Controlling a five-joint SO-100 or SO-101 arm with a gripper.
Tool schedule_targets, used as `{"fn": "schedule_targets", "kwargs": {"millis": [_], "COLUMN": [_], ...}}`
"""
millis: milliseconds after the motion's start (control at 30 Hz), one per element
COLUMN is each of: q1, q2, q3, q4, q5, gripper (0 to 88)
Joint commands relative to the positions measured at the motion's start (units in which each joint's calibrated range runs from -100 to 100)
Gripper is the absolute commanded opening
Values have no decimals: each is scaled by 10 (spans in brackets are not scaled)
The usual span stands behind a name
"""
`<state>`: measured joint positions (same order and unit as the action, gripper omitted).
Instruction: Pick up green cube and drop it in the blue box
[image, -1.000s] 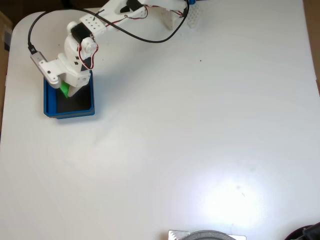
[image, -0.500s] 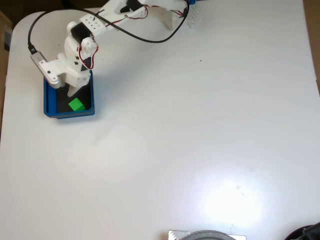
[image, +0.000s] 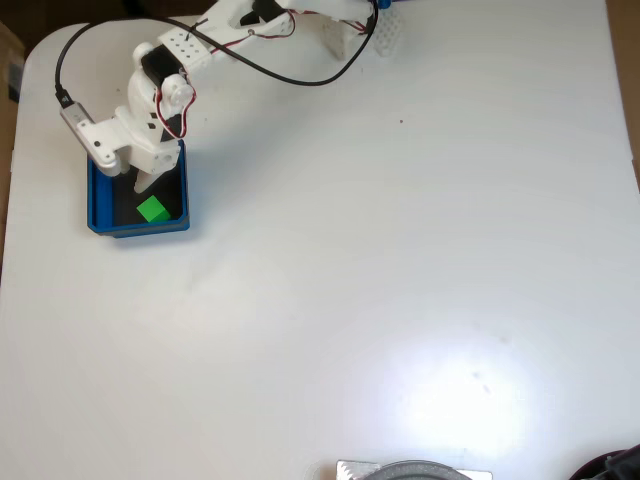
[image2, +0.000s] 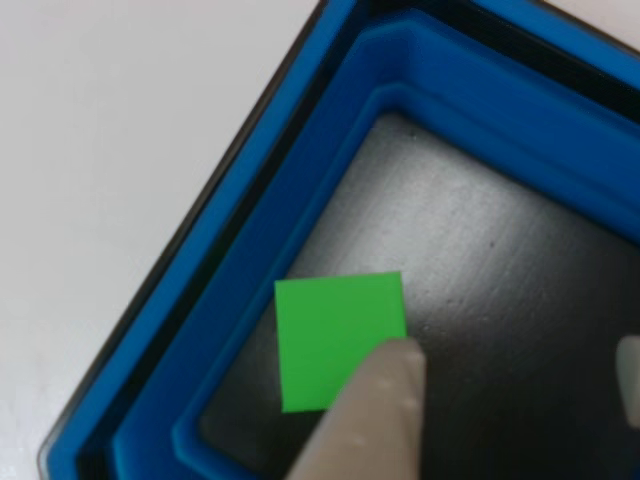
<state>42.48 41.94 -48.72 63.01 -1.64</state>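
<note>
Since a second ago, when the green cube (image: 152, 209) sat between your gripper's fingers, it has dropped free and now lies flat on the dark floor of the blue box (image: 93, 205), and it has not shifted over the last half second. In the fixed view you see the cube toward the box's 6 o'clock side, close to the near wall but apart from it, with bare dark floor around it. In the other view the cube (image2: 338, 335) sits in the floor's 7 o'clock region, one corner close to the stepped inner wall of the box (image2: 250, 230) at about 9 o'clock (whether it touches the wall you cannot tell from here). Your gripper (image: 140, 180) hangs over the box's 12 o'clock half, just above the cube in the picture, and nothing is between its fingers. In the other view one pale fingertip (image2: 385, 385) rises from the bottom edge and overlaps the cube's 5 o'clock corner, while a sliver of the second finger shows at the right edge at 4 o'clock, so the jaws stand spread apart with dark floor between them. Around the box lies the white table (image: 400, 260), with the arm's white links and a black cable (image: 300, 80) running off toward 1 o'clock.
</note>
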Motion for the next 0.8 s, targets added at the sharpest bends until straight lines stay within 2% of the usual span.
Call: {"fn": "schedule_targets", "kwargs": {"millis": [0,367,767], "q1": [5,7,2], "q2": [-51,-152,-316], "q3": [-24,30,257], "q4": [-8,-9,-15], "q5": [0,-2,0], "gripper": [141,140,133]}}
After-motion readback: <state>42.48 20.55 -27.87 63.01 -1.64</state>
